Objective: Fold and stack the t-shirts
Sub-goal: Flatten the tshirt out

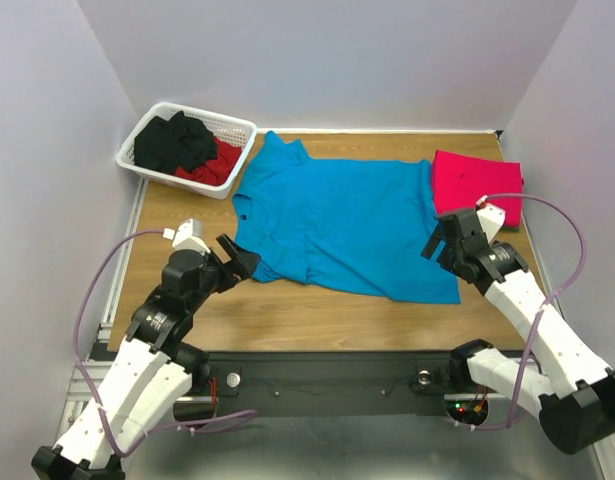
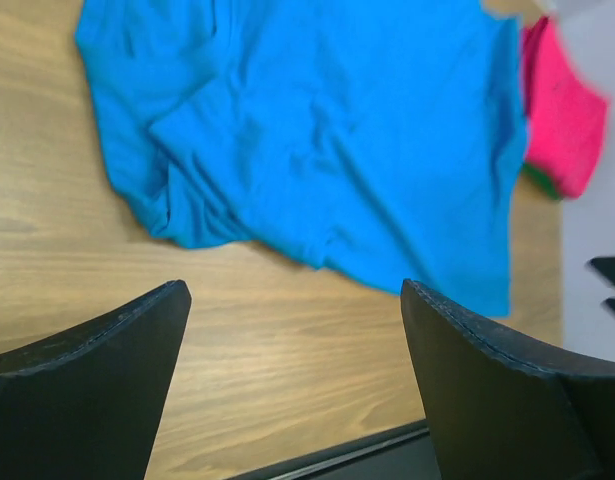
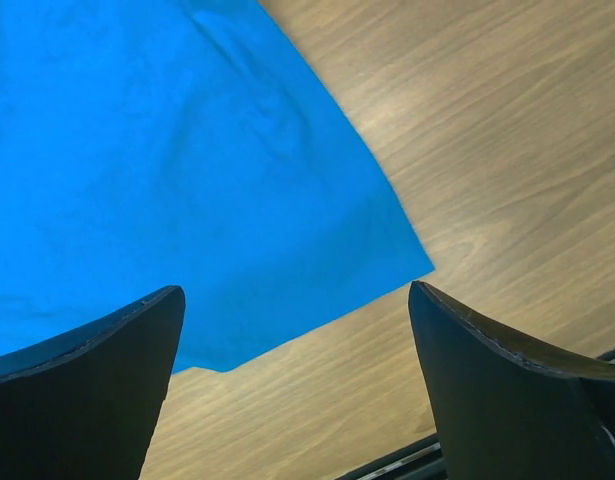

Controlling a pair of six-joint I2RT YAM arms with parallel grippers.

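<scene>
Blue t-shirt point(image 1: 337, 220) lay spread on bench point(image 1: 317, 320), folded pink t-shirt point(image 1: 475, 180) beside it. Left tool point(image 1: 241, 257) and right tool point(image 1: 436, 243) both released, holding nothing, near its front corners.

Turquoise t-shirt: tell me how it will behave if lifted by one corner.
The turquoise t-shirt probably droops and bunches: it lies flat with soft wrinkles. Likely light, being thin cloth. Pushed, it would probably crumple rather than slide across the wooden table.

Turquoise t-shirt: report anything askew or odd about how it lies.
The turquoise t-shirt lies spread out but skewed on the table. Its near-left sleeve is rumpled and partly folded over rather than flat.
</scene>
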